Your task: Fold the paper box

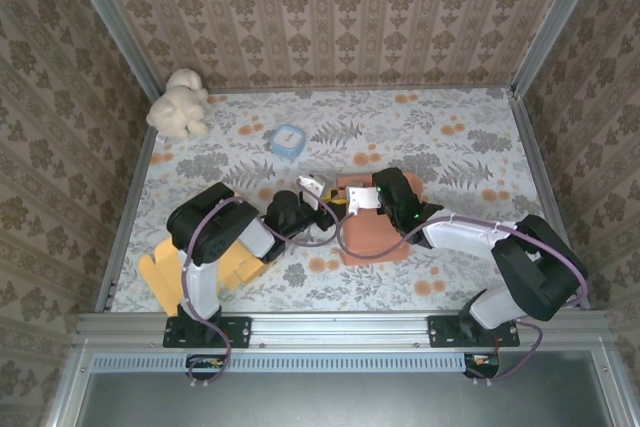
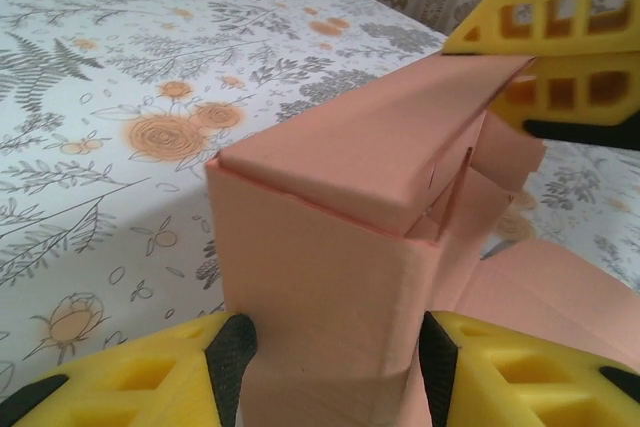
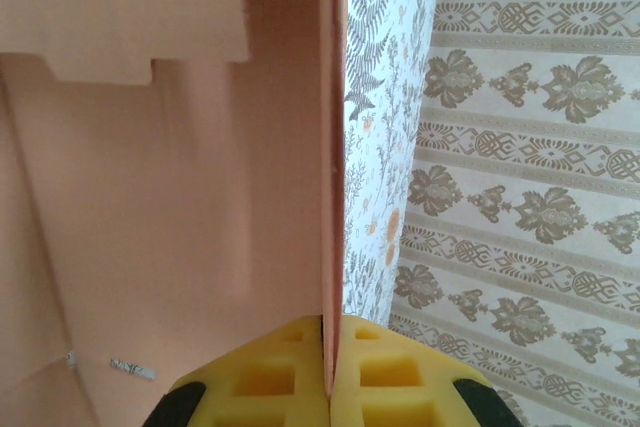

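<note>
The paper box sits mid-table, just in front of both arms, salmon pink on the flowered table, part flat and part raised. The left gripper is at half spread around a raised, folded block of the box. Its yellow fingers stand one on each side, with the dark pads beside the card, not yet gripping it. The right gripper is pinched tight on a thin upright panel, and the panel's edge runs straight down between the two foam tips. From the left wrist, those same right-hand fingers show at the upper right, clamped on the panel's far end above a notched flap. Well apart at the back left sits a cream plush toy, with a blue-rimmed clock nearer the middle. An orange cardboard piece lies by the left arm's base.
</note>
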